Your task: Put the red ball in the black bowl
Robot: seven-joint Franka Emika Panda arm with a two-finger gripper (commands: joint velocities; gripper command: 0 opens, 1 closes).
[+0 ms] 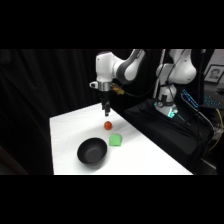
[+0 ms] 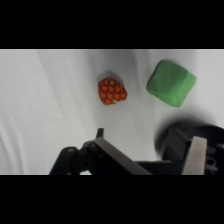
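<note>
on the white worktop (image 1: pixel 145 155), side view: the red ball (image 1: pixel 108 125) lies just beyond the black bowl (image 1: pixel 92 151) and apart from it, with a light green block (image 1: pixel 116 140) just beside the bowl's rim, between ball and bowl toward the right. the white arm reaches over from the upper right, and its gripper (image 1: pixel 106 112) hangs point-down above the ball, clear of it and holding nothing. wrist view: the red ball (image 2: pixel 112 91), its surface patterned with small orange cells, rests on bare worktop (image 2: pixel 45 100); the green block (image 2: pixel 171 83) sits near it, not touching. the black linkage rises from the lower edge, and one pale finger (image 2: pixel 197 155) shows at lower right over a dark blurred shape. the fingers are spread wide open. the bowl's inside appears dark and holds no ball.
</note>
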